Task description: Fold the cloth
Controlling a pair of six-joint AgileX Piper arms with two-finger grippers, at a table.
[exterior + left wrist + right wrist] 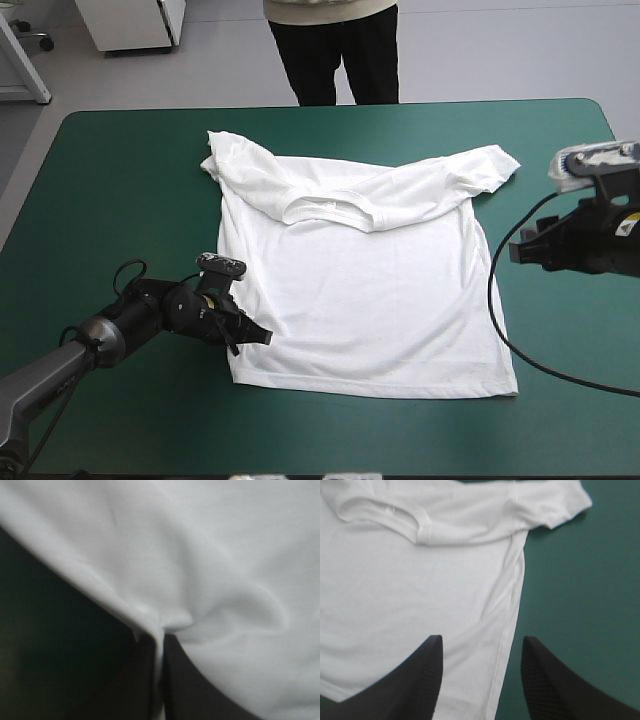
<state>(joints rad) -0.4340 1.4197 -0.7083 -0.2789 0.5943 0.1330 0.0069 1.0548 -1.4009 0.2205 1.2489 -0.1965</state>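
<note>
The white T-shirt (370, 270) lies spread on the teal-green table, collar toward the far edge, hem toward the near edge. Its left sleeve is bunched at the far left, its right sleeve (555, 505) lies flat. My left gripper (255, 335) sits low at the shirt's left side edge near the hem, shut on the T-shirt (200, 570), with the cloth pinched into a fold between the fingers (200, 690). My right gripper (481, 645) hovers open above the shirt's right side seam, nothing between its fingers. In the high view it hangs right of the shirt (520, 250).
Bare teal-green cover (120, 200) surrounds the shirt on all sides. A person stands just beyond the table's far edge, not over it.
</note>
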